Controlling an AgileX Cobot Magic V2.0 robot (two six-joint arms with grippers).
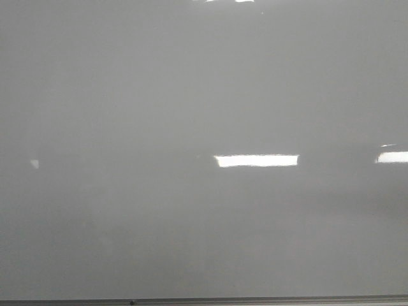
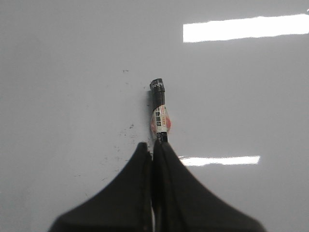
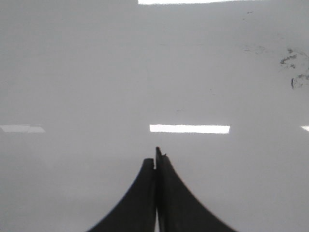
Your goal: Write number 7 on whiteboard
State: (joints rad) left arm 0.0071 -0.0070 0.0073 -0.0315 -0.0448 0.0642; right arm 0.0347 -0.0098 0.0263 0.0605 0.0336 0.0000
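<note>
The whiteboard [image 1: 127, 95] fills the front view, glossy pale grey, with its thin grey frame edge along the bottom. No number 7 shows on it in any view. My left gripper [image 2: 153, 145] is shut and empty, with a marker [image 2: 159, 108] with a white and red label and a black end on the board [image 2: 58, 72] beyond its fingertips. My right gripper [image 3: 155, 157] is shut and empty over the board [image 3: 72, 72]. Neither gripper shows in the front view.
Bright rectangular light reflections lie on the board [image 1: 256, 160]. Small black ink specks sit near the marker in the left wrist view [image 2: 130, 126]. Smudged dark marks show in the right wrist view [image 3: 292, 70].
</note>
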